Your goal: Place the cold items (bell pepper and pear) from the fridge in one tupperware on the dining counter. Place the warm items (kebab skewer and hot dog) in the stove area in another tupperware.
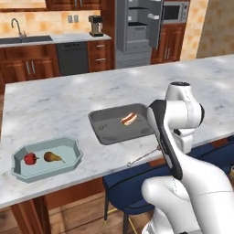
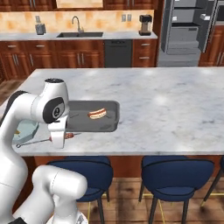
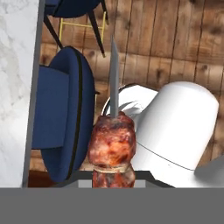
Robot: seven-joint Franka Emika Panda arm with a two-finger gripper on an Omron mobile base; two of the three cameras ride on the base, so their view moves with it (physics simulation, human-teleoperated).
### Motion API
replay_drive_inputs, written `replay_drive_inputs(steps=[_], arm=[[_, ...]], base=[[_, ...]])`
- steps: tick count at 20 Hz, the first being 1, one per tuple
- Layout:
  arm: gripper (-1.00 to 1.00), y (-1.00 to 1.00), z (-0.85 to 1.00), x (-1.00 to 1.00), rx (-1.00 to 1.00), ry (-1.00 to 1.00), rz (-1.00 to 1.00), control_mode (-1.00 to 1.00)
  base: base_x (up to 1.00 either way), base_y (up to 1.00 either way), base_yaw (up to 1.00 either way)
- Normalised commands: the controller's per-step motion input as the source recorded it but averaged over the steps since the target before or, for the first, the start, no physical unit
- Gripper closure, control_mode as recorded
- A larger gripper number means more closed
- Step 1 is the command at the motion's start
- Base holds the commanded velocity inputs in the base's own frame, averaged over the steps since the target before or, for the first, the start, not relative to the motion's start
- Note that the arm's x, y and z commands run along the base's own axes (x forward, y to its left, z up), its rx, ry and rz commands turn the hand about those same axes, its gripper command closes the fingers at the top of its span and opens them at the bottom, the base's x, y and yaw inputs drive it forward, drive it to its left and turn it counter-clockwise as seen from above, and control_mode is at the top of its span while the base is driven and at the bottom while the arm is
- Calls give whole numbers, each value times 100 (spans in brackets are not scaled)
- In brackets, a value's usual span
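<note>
Kebab skewer (image 3: 112, 151) meat is filling the foreground of my hand view, its metal spike running away over a blue stool (image 3: 65, 118) and the wooden floor, and I am holding it with my gripper (image 3: 112, 181) clamped tight on the meat end. From the base views the skewer is hanging just off the near edge of the counter (image 2: 175, 100), beside the dark tupperware (image 2: 111, 122) that is already carrying the hot dog (image 2: 97, 114). Toward the near left corner of the counter, the pale tupperware (image 1: 68, 148) is already holding the bell pepper (image 1: 30, 158) and the pear (image 1: 53, 157), so I judge the cold half done and this skewer the last item. To do this step well, I am thinking I should lift it above the counter edge, carry it over the dark tupperware's near wall and level the long spike so neither end catches the rim. I should lower it beside the hot dog, not onto it, and release only once the meat is sitting low inside. No brands, labels or writing are readable anywhere.
</note>
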Motion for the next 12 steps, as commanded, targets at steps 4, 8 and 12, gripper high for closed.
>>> replay_drive_inputs(steps=[4,8,12], arm=[[100,0,0,0,0,0,0,100],[100,0,0,7,0,0,0,-100],[100,7,17,64,-8,2,1,-100]], base=[[43,-3,13],[14,0,0],[0,0,0]])
